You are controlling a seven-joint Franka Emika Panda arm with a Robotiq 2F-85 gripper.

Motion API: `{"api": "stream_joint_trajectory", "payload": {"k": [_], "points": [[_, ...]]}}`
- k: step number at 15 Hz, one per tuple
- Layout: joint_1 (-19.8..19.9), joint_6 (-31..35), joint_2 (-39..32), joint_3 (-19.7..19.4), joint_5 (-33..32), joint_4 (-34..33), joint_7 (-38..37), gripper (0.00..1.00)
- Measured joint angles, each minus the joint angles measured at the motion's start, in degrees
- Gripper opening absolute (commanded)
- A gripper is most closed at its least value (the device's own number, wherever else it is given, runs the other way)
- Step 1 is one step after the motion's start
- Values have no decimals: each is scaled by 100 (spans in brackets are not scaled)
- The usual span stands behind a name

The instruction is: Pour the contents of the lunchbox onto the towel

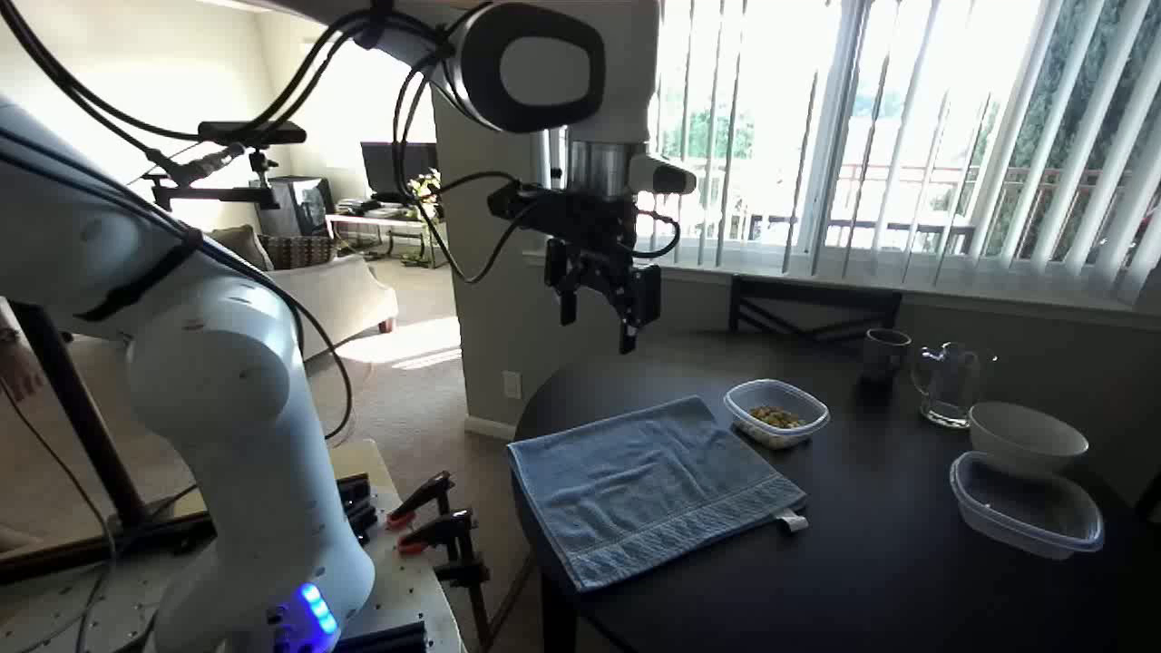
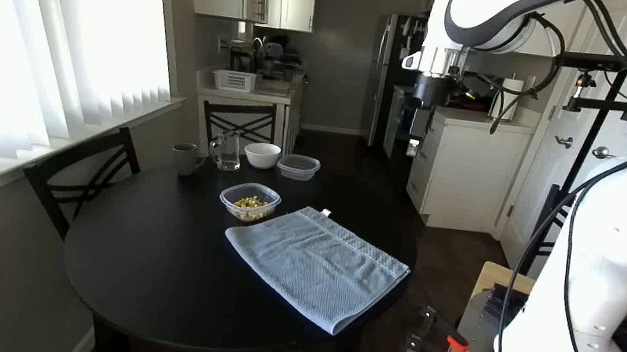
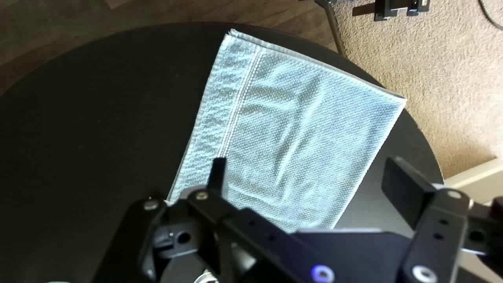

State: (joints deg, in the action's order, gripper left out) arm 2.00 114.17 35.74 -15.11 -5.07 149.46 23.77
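The lunchbox [image 1: 804, 400], a small translucent container, stands upright on the dark round table beside the towel. It also shows in an exterior view [image 2: 252, 190]. Its contents, small yellowish-tan pieces [image 1: 775, 417], lie in its bottom [image 2: 250, 206]. The blue-grey towel [image 1: 648, 490] lies flat, slightly wrinkled, near the table edge [image 2: 320, 266]; it fills the middle of the wrist view [image 3: 298, 118]. My gripper [image 1: 599, 322] hangs high above the table, pointing down, open and empty [image 3: 308, 173]. In the wrist view the gripper body hides the place of the lunchbox; pale bits behind it are unclear.
An empty clear container [image 1: 1025, 508], a white bowl [image 1: 1025, 440], a glass mug [image 1: 948, 385] and a dark mug [image 1: 884, 358] stand beyond the lunchbox. Dark chairs [image 2: 83, 172] stand round the table. Window blinds [image 1: 816, 136] are close behind.
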Motion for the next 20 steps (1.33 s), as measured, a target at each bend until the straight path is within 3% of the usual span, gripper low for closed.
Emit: {"api": "stream_joint_trajectory", "payload": {"k": [12, 16, 20], "points": [[61, 225, -172, -50, -221, -208, 0, 100], [96, 1076, -1244, -161, -270, -1319, -54, 100], [0, 1215, -2692, -186, 272, -2504, -790, 100]]}}
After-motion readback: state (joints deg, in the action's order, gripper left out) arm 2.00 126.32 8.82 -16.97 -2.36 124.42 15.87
